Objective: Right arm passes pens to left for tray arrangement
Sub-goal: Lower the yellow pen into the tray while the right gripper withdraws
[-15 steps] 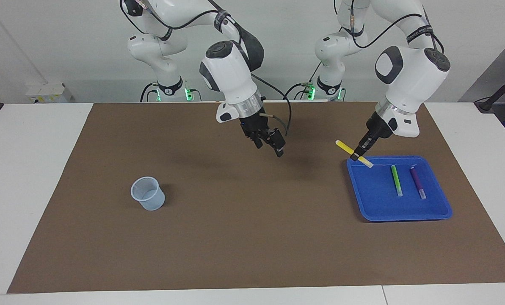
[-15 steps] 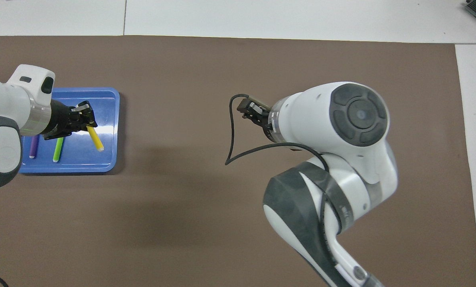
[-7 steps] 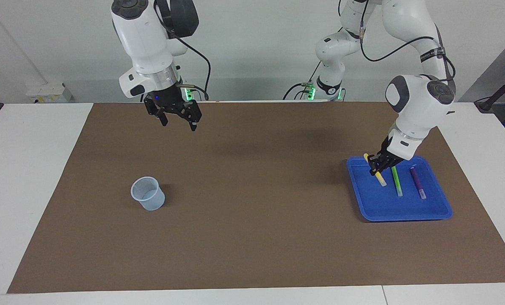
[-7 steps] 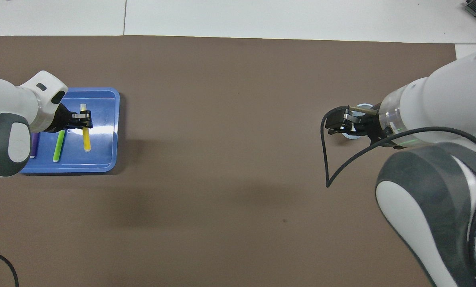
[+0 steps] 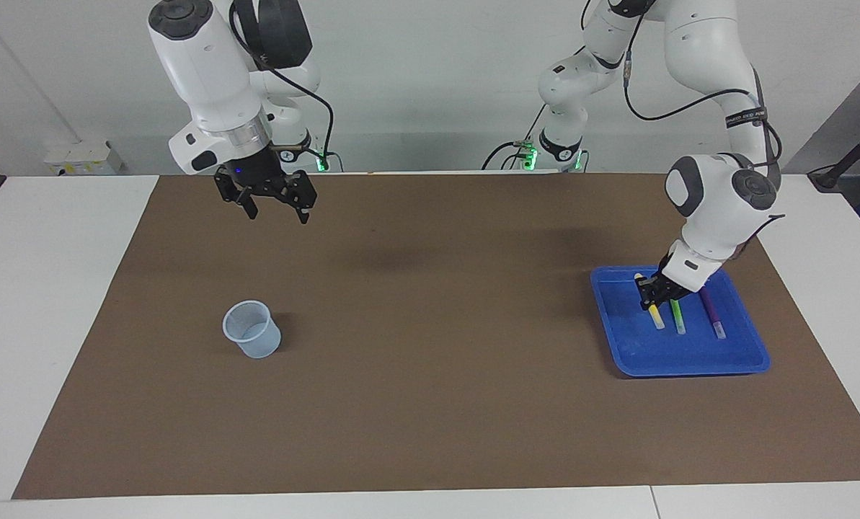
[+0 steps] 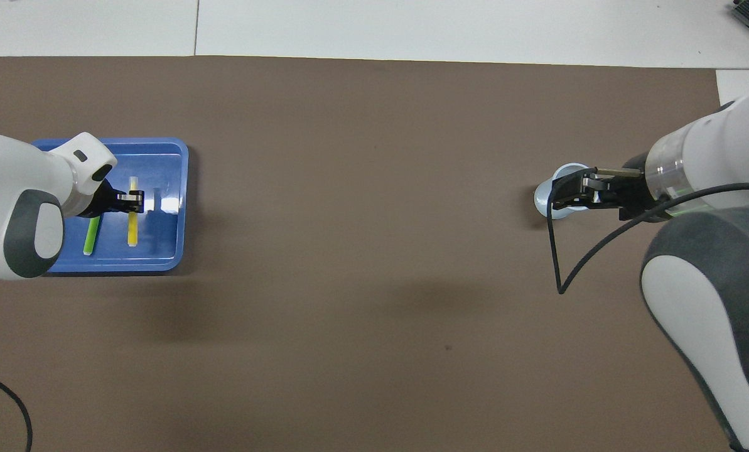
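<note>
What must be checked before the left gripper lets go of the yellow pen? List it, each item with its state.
1. Left gripper shut on the yellow pen: ok.
2. Yellow pen over the tray, inside its rim: ok.
3. Yellow pen resting flat on the tray floor: cannot tell; its lower end looks down, the gripped end may be raised.
4. Yellow pen lined up beside the green pen and apart from it: ok.
5. Purple pen lying in the tray, untouched: ok.
6. Right gripper open, empty and raised over the mat, away from the tray: ok.
</note>
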You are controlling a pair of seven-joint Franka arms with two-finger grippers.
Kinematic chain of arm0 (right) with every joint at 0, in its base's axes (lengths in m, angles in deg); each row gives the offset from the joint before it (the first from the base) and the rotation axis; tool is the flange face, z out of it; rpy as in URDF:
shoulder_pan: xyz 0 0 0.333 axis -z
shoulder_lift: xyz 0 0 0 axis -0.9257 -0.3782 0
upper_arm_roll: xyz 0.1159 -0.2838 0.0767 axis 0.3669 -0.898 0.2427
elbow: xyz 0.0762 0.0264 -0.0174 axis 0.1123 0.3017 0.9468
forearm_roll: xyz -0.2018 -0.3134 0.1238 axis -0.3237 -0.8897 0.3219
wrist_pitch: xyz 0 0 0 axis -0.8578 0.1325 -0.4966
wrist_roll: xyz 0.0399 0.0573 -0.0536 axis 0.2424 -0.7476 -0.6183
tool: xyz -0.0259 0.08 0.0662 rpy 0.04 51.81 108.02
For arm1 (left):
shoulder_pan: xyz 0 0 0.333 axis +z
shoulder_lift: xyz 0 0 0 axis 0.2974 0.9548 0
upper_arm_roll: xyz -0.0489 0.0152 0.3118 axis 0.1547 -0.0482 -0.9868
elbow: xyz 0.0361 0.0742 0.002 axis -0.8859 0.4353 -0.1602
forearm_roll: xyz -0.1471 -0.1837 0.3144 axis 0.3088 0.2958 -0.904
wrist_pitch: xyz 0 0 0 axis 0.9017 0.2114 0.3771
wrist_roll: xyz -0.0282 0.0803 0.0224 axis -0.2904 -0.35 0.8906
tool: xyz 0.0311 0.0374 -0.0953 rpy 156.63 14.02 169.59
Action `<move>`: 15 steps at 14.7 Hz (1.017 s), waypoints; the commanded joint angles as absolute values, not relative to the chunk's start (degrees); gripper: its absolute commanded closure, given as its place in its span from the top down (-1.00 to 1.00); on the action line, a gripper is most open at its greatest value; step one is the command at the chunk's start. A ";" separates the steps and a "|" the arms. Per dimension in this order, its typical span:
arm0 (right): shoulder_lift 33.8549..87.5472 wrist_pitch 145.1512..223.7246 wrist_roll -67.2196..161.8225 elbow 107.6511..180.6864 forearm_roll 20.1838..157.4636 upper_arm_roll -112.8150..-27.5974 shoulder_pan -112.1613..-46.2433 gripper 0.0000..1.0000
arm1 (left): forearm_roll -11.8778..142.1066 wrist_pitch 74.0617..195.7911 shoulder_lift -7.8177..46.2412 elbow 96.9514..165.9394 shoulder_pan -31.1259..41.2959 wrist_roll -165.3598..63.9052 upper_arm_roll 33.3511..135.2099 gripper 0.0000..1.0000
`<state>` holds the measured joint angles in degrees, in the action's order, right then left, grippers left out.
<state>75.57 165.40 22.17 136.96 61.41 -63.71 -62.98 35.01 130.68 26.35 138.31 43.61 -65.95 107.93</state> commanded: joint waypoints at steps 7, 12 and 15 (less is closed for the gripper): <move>77.10 165.19 24.45 137.98 61.05 -63.08 -61.89 1.00 | 33.91 132.77 25.85 140.99 43.85 -66.35 108.15 -1.00; 77.27 165.62 24.62 137.89 61.05 -63.08 -61.71 1.00 | 33.91 133.04 25.85 141.08 43.84 -66.17 108.15 -1.00; 77.62 165.81 24.45 137.89 61.13 -63.08 -61.63 1.00 | 33.91 133.04 25.85 140.99 43.84 -64.42 108.15 -0.62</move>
